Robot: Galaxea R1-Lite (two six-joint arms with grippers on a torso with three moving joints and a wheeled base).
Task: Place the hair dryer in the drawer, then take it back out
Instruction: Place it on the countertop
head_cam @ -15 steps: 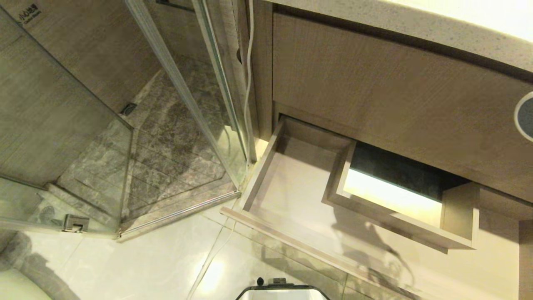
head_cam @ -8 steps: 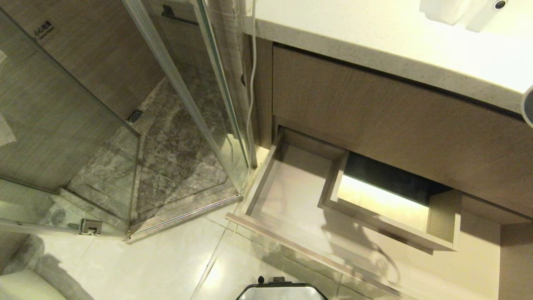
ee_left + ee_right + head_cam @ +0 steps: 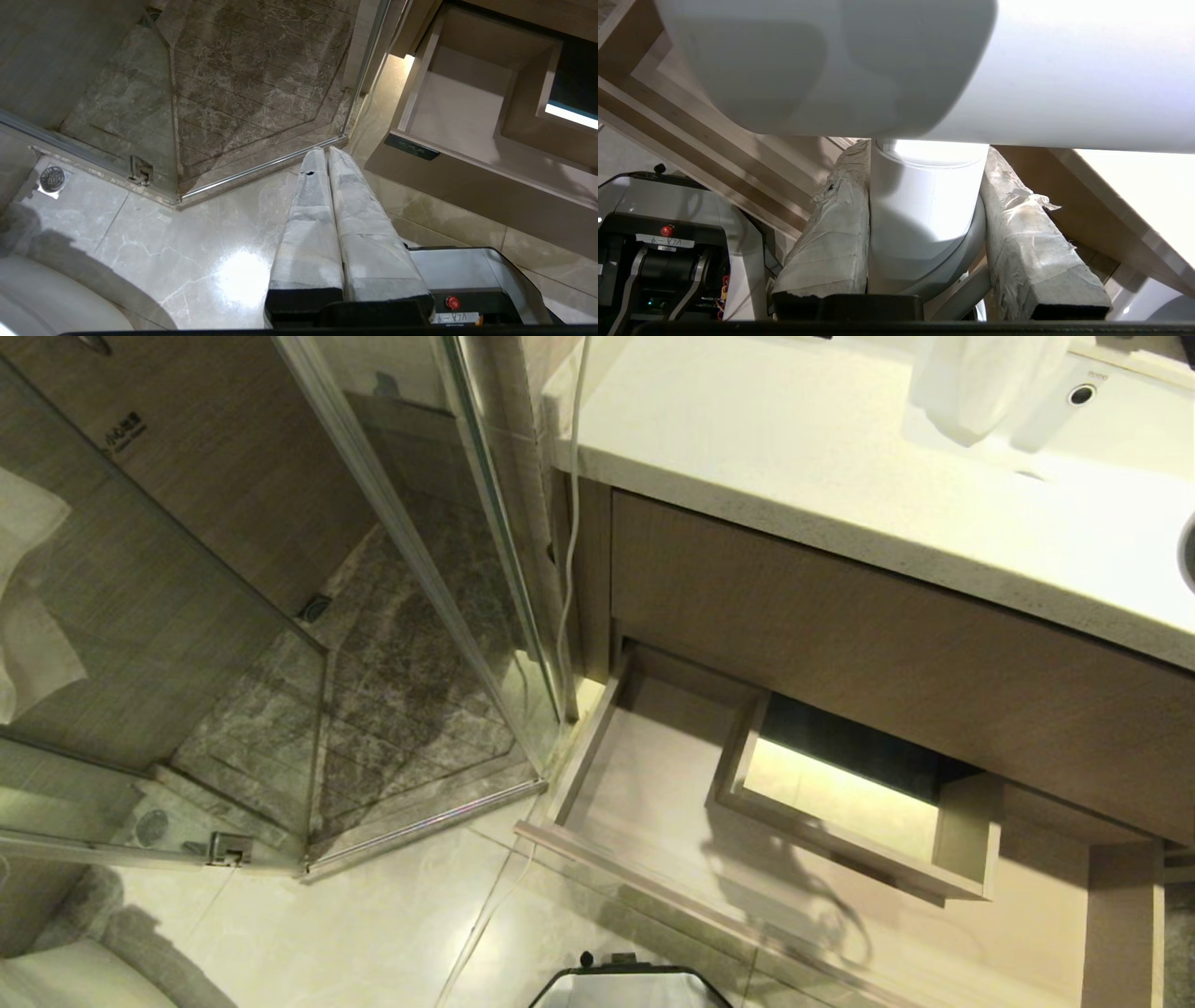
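- While the drawer [image 3: 644, 784] stands pulled out below the counter [image 3: 794, 457], nothing lies on its pale floor; the hair dryer [image 3: 924, 205] is up in the right gripper [image 3: 924, 186], near the drawer's wooden rails
- Far left: a glass shower screen [image 3: 233, 616] with a metal hinge, grey veined stone behind it, glossy cream floor tiles [image 3: 373, 915] in front
- Left gripper [image 3: 327, 154]: its padded, tape-wrapped fingers [image 3: 308, 219] are pressed together on nothing, hanging over the tiles beside the drawer's front corner
- Centre: a thin white cable [image 3: 565, 569] runs down the cabinet edge; the drawer is shallow light wood, square-cornered, with a boxed cutout [image 3: 840, 803] at mid-back
- Right: the right gripper's cloth-wrapped pads [image 3: 831, 242] are clamped on either side of the dryer's round white handle, barrel lying crosswise above
- Handling, as I judge it: light, rigid, smooth plastic, so likely slippery; the heavier barrel may tip it round a loose hold
- The handle just below the barrel looks the soundest place to hold
- Speckled pale stone tops the counter; the panel [image 3: 887, 653] beneath is plain, taller brown woodgrain
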